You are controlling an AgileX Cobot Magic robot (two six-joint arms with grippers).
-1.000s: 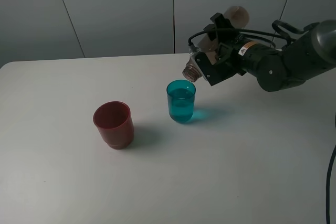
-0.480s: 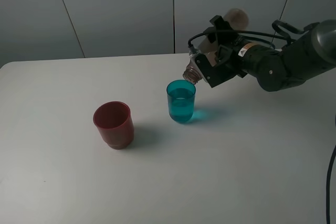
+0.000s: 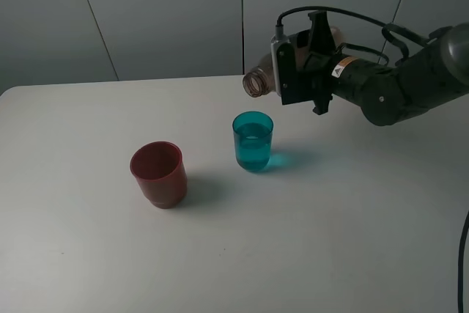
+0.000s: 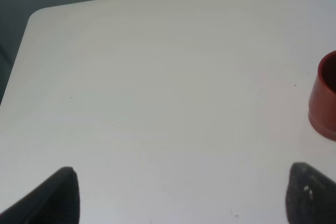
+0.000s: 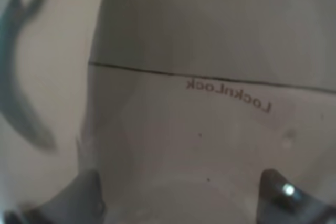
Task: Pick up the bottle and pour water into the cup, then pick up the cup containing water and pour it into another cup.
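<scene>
Exterior high shows me the right gripper (image 3: 297,77) clamped on the bottle (image 3: 256,83). The bottle lies close to level in the air, with its open mouth toward the left of view and its base toward the arm. Below the mouth and clear of it, the cup (image 3: 253,144) stands upright on the table (image 3: 352,240) with water in it. The red cup (image 3: 157,174) stands upright further left and nearer the camera, apart from the cup.

On the right wrist camera the bottle (image 5: 210,103) fills the picture between the two fingertips (image 5: 79,198). I can read the lettering LocknLock (image 5: 229,92) reversed through the plastic.

On the left wrist camera my left gripper (image 4: 186,198) hangs over the table (image 4: 157,77), fingers (image 4: 63,192) spread wide with nothing between them. The red cup (image 4: 326,98) shows at the picture's edge.
</scene>
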